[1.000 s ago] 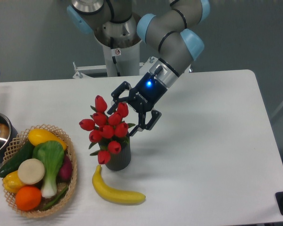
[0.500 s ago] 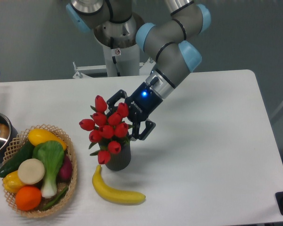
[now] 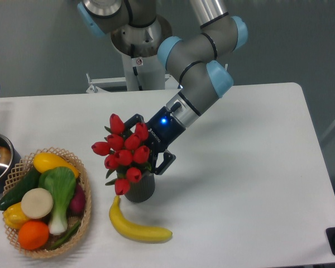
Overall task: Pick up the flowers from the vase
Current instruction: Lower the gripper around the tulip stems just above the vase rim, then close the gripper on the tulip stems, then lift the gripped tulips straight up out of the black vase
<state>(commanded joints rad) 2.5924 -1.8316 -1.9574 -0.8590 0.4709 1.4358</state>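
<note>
Gripper point(image 3: 147, 146) moved down-left from a second earlier, its spread fingers now around the flowers point(image 3: 123, 151) above the vase point(image 3: 139, 188), grip unclear

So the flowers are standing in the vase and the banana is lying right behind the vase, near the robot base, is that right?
Not quite. The flowers do stand in the vase, but the camera view shows the banana lying in front of the vase, toward the table's near edge, not behind it.
</note>
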